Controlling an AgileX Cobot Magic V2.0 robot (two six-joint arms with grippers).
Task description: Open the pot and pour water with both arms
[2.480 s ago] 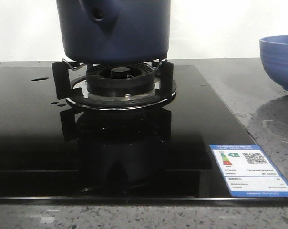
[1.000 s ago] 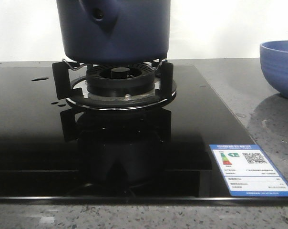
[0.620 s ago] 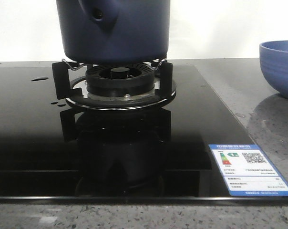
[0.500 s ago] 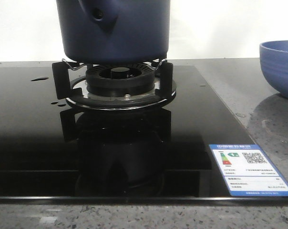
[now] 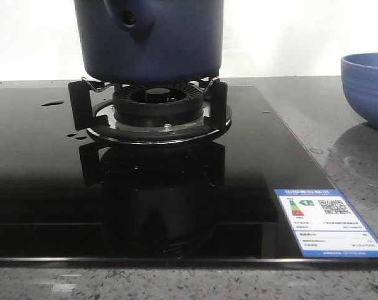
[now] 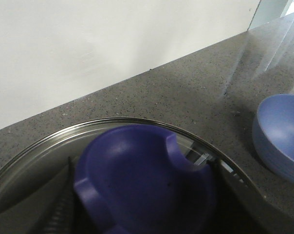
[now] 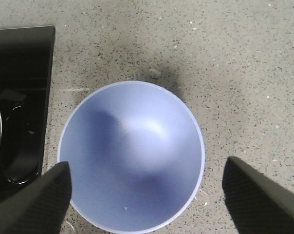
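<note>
The dark navy pot (image 5: 150, 39) stands on the burner (image 5: 158, 112); its stubby handle with a hole (image 5: 129, 19) faces me and its top is cut off. In the left wrist view I look down on its glass lid with a metal rim (image 6: 137, 121) and a blue knob (image 6: 142, 180). My left gripper (image 6: 144, 195) has a dark finger (image 6: 64, 204) tight against each side of the knob. My right gripper (image 7: 147, 195) hangs open above the light blue bowl (image 7: 131, 155), fingers (image 7: 35, 200) wide of its rim. Small water droplets (image 5: 51, 103) lie on the black hob glass.
The black glass hob (image 5: 39, 187) carries an energy label (image 5: 330, 222) at its front right corner. The light blue bowl (image 5: 367, 87) sits on the speckled grey counter (image 5: 358, 162) right of the hob. A white wall stands behind.
The bowl at the right sank a little between 2.5 s and 1 s ago and has stayed still since. The pot has not moved.
</note>
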